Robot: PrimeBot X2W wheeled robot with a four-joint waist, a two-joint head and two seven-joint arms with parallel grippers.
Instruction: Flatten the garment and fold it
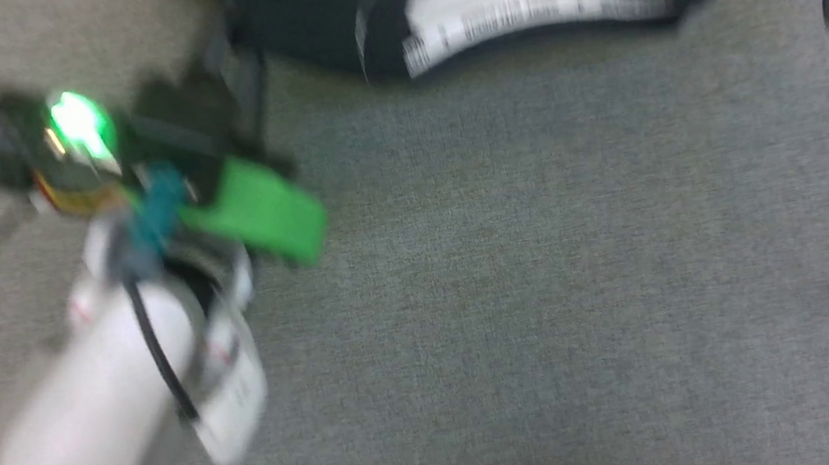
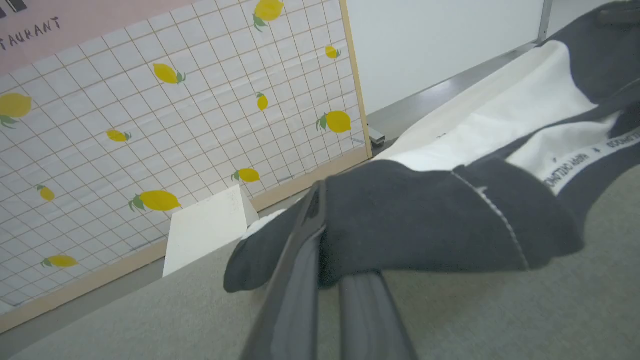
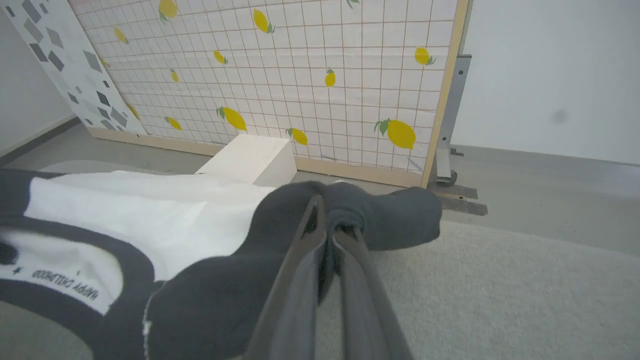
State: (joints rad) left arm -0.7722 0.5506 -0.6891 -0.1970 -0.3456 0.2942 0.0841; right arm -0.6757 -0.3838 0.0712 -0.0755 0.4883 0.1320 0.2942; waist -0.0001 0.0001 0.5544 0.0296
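- The long-sleeved shirt (image 1: 522, 16) is held up over the grey carpet (image 1: 556, 285) at 12 o'clock in the blurred head view, with its collar end nearest the robot.
- The left claw (image 2: 332, 232) is pressed together, pinching a black sleeve (image 2: 425, 220) beside its seam.
- The right claw (image 3: 330, 220) likewise pinches the other sleeve (image 3: 400, 215), bunching the cloth.
- These matched grips, at about 10 and 2 o'clock, probably let the arms drag the shirt taut and flat.
- Flattening seems underway, and no fold shows yet.
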